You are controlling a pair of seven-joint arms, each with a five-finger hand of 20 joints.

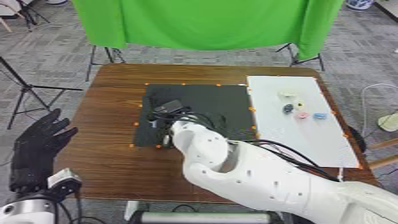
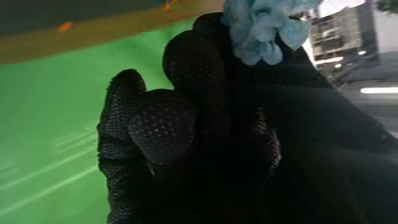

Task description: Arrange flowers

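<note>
My left hand is open off the table's left edge. My right hand is over the dark mat, hard to tell from it. In the right wrist view, the right hand has curled fingers, with a pale blue flower held at their top; its stem is hidden behind the glove. On the white board lie small flower pieces: a whitish one, a dark one, a yellow one, a pink one and a blue one.
The brown table extends left of the mat. My right arm crosses the table's front right part and covers the board's near left edge. A green cloth hangs behind the table, with tripods around it.
</note>
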